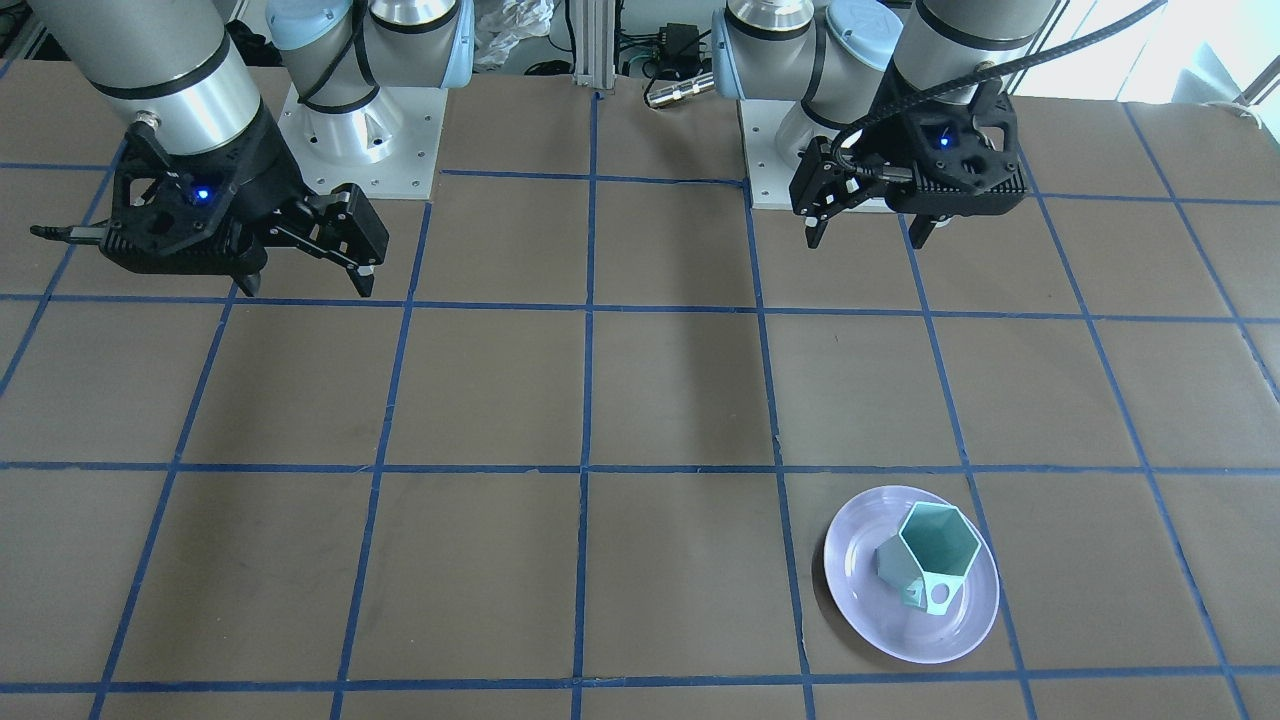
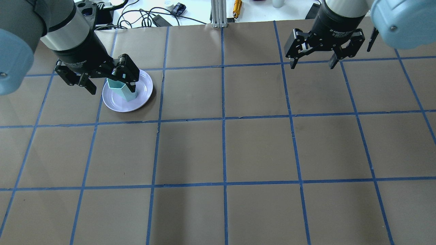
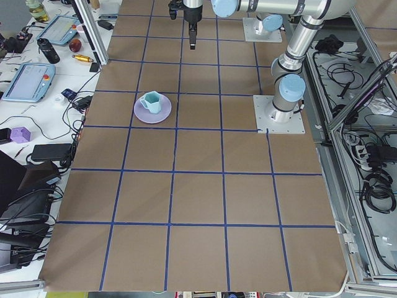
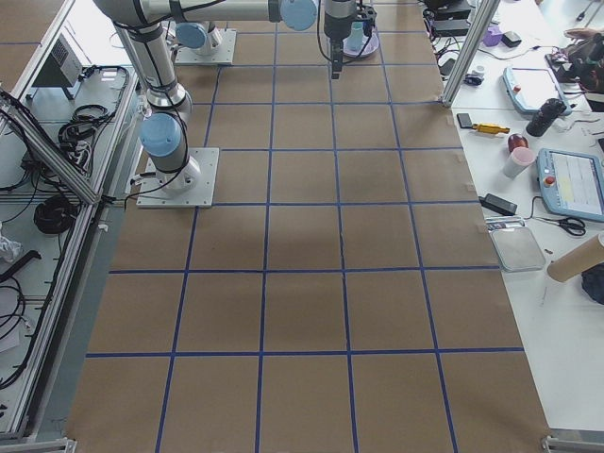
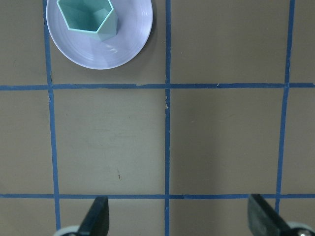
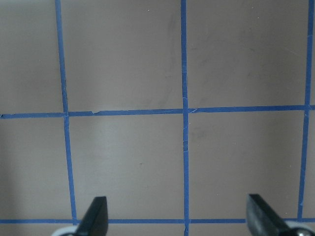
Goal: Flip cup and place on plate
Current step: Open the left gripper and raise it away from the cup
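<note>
The mint-green cup (image 1: 930, 555) stands upright, hexagonal mouth up, on the pale lavender plate (image 1: 865, 590); its handle faces away from the robot. My left gripper (image 1: 870, 235) is open and empty, raised high above the table and well back from the plate toward my base. In the overhead view it (image 2: 112, 90) overlaps the cup (image 2: 121, 92) and plate (image 2: 117, 105). The left wrist view shows the cup (image 5: 86, 17) and plate (image 5: 123, 44) far below at top left, away from the fingertips (image 5: 96, 216). My right gripper (image 1: 305, 285) is open and empty, high over bare table.
The brown table (image 1: 640, 400) carries a blue tape grid. The two arm bases (image 1: 360, 130) stand at the robot's edge. Cables and tools (image 2: 163, 13) lie beyond the table's far edge. The right wrist view shows only table and tape (image 6: 184, 110).
</note>
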